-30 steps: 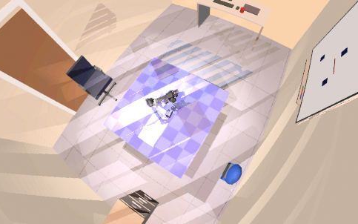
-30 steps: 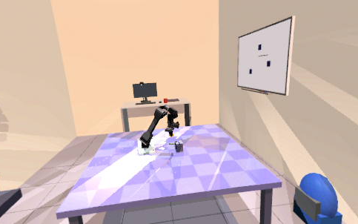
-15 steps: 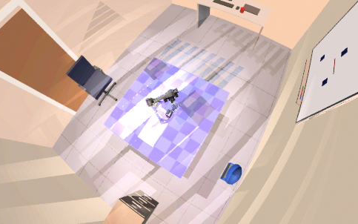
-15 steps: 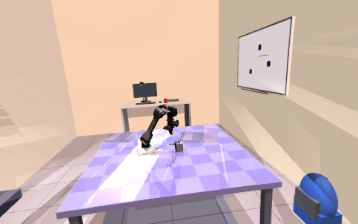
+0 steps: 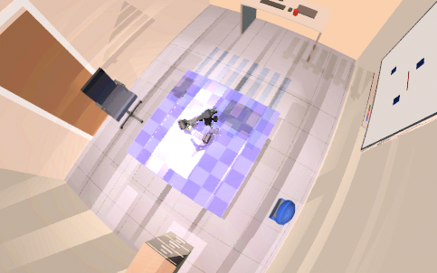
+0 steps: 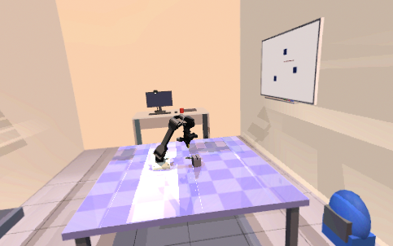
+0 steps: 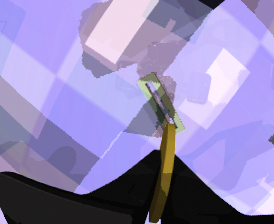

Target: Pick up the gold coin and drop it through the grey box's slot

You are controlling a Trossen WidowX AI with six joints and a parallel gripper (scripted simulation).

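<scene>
above the checkered purple bench (image 7: pixel 48 96), my jaws pinch the thin gold coin (image 7: pixel 162 176) edge-on; stiff, slick, probably light, best held by its flat faces.

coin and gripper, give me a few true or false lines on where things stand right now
1. The gripper is shut on the coin. True.
2. The coin sits in the holder. False: it is lifted above the holder, which lies empty below.
3. The coin is seen edge-on in the wrist view. True.
4. The box lies on the floor. False: it stands on the table.
5. The coin is already in the box. False: it is held in the gripper.
</scene>
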